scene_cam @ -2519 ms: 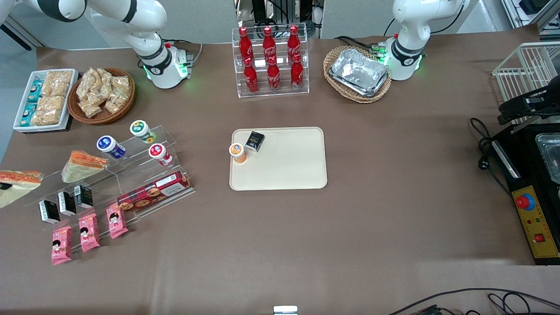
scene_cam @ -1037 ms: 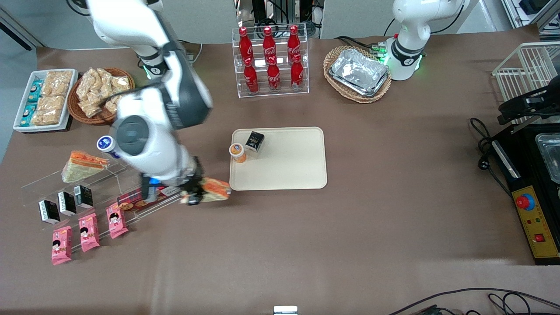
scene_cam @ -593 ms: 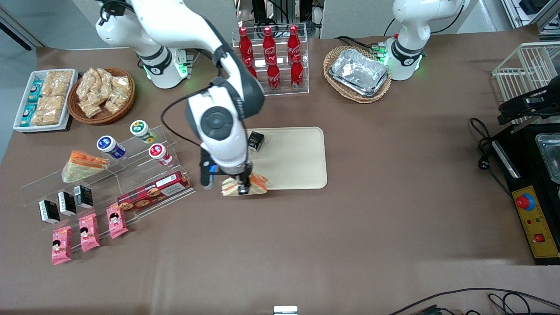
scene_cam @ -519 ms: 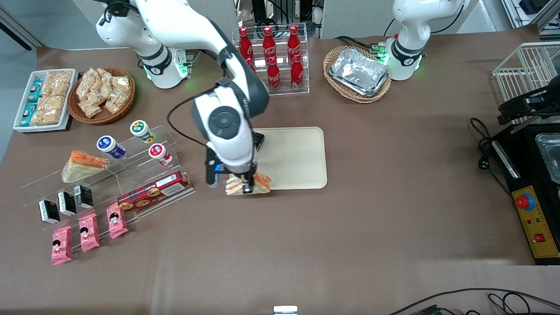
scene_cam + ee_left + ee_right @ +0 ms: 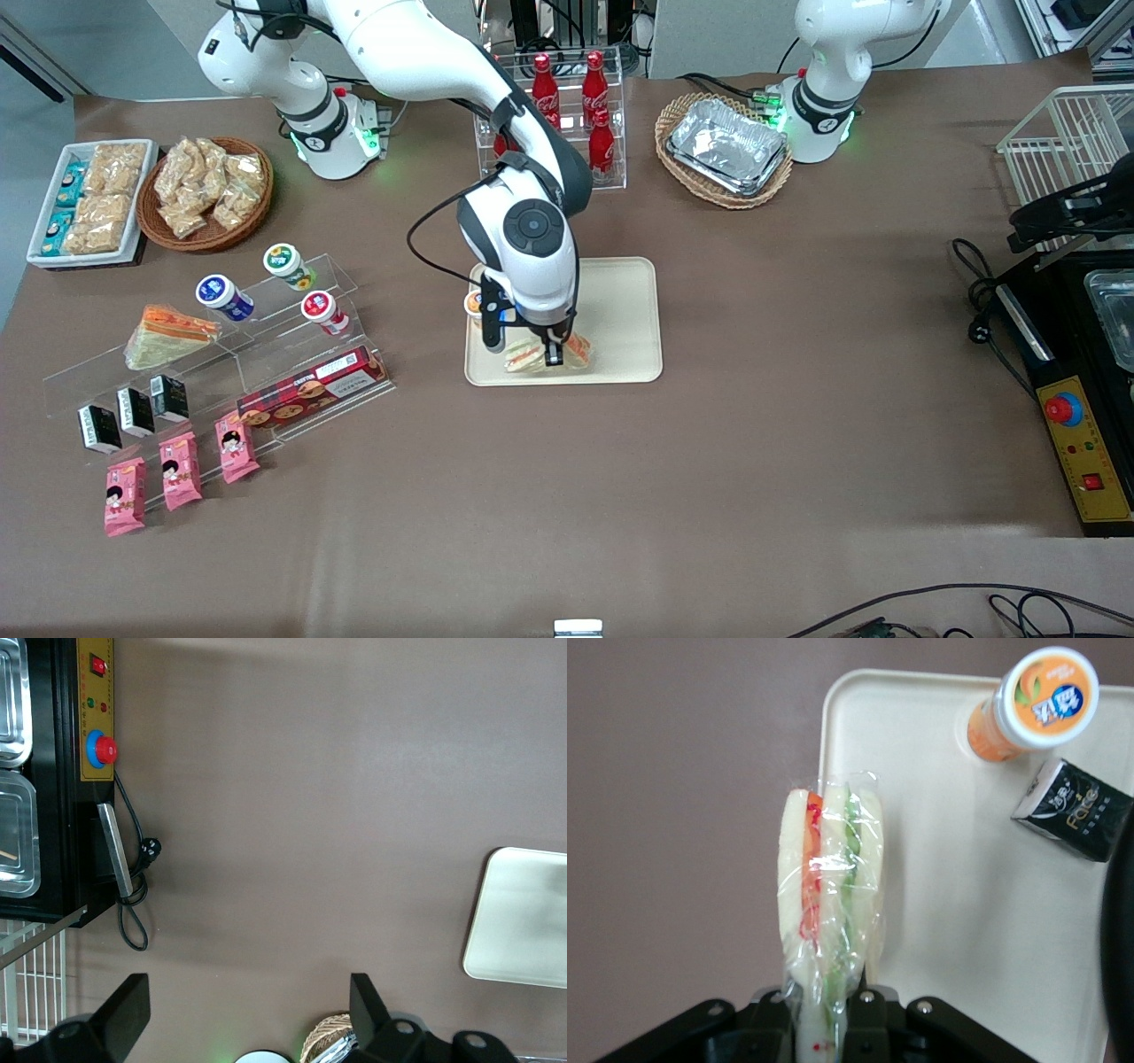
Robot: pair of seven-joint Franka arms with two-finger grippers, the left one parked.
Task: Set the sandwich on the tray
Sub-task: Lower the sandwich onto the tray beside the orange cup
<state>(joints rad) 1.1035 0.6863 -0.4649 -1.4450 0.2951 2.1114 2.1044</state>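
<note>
The sandwich (image 5: 828, 895), a triangular wedge in crinkled clear wrap, hangs edge-on in the end effector (image 5: 549, 350), whose fingers are closed on its narrow end, seemingly so the broad face can settle flat. It sits above the tray (image 5: 620, 306), near the edge at about seven o'clock. That smooth cream plastic tray, low-rimmed with rounded corners, already carries an orange-capped bottle (image 5: 1032, 704) and a small black carton (image 5: 1074, 811), so open space remains beside them on the brown worktop (image 5: 797, 443).
</note>
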